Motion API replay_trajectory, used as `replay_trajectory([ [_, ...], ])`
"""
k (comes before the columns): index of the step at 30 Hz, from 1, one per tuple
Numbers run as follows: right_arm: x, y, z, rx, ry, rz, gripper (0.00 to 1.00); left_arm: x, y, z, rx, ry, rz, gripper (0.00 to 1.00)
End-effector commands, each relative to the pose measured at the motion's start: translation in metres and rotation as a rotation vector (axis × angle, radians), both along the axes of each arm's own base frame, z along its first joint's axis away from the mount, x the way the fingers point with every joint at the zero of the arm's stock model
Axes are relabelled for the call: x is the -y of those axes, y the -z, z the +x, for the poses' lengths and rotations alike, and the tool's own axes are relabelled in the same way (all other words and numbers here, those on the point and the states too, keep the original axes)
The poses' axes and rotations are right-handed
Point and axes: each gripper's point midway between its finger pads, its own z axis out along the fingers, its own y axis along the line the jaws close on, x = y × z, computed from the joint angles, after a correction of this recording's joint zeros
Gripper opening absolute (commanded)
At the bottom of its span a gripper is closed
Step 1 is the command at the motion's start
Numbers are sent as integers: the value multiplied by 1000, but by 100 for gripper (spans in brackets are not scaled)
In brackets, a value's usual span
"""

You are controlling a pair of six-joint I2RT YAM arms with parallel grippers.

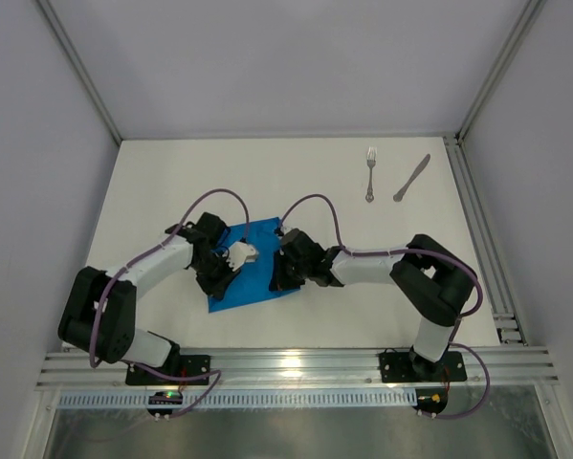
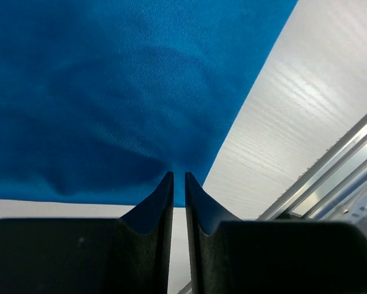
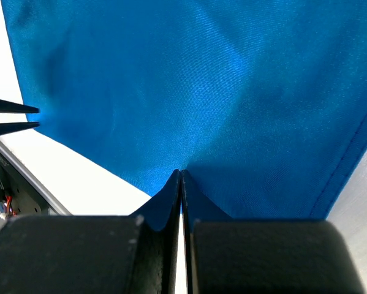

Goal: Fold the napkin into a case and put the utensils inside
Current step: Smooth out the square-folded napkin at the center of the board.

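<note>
Near the front middle of the table (image 1: 267,182), the napkin (image 1: 257,277) lies as a skewed blue patch between the two arms, its corners turned off square from the table edges. The left gripper (image 2: 177,176) meets it from the left side. Its jaws stand nearly together with only a thin slit between them, and the cloth puckers into folds that run to the tips, but it is just over the napkin's edge, holding nothing. The right gripper (image 3: 181,173) meets the napkin from the right side. Its jaws are pressed together with no gap, the cloth creases toward them, and they rest empty on the napkin a little in from the stitched hem at the right of the right wrist view. In that same view the left gripper's tips show as two thin points at the cloth's far edge. Whether the cloth is one layer or doubled I cannot tell. The fork (image 1: 370,174) and knife (image 1: 411,179) lie well apart from the napkin at the far right of the table. The fork points away from the arms, the knife slants beside it, and the two do not touch.
</note>
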Motion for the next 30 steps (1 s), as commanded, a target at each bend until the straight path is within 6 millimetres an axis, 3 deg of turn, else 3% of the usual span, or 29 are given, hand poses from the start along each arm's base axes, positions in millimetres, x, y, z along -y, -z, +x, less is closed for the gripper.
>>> replay_trajectory([
  [1, 0, -12, 9, 35, 39, 37, 4, -11, 13, 9, 54, 23, 70, 13],
  [8, 26, 6, 9, -7, 110, -8, 4, -37, 39, -8, 26, 70, 222, 13],
  [12, 40, 9, 9, -12, 144, -26, 4, -37, 54, -13, -26, 63, 232, 11],
  [14, 48, 6, 10, -6, 167, -30, 4, -35, 55, -13, -32, 57, 226, 11],
  [23, 122, 14, 15, -27, 319, -120, 4, -29, 48, -11, -12, 55, 187, 10],
  [26, 132, -3, 19, 15, 322, -140, 4, -18, 36, -7, -13, 45, 141, 12],
  [28, 128, -32, 34, 93, 304, -141, 4, -11, 21, 1, 16, 30, 108, 14],
  [29, 135, -37, 36, 105, 310, -180, 4, -2, 4, 14, 50, 5, 79, 16],
  [30, 128, -59, 47, 149, 309, -157, 4, 0, -10, 14, 58, -5, 68, 18],
])
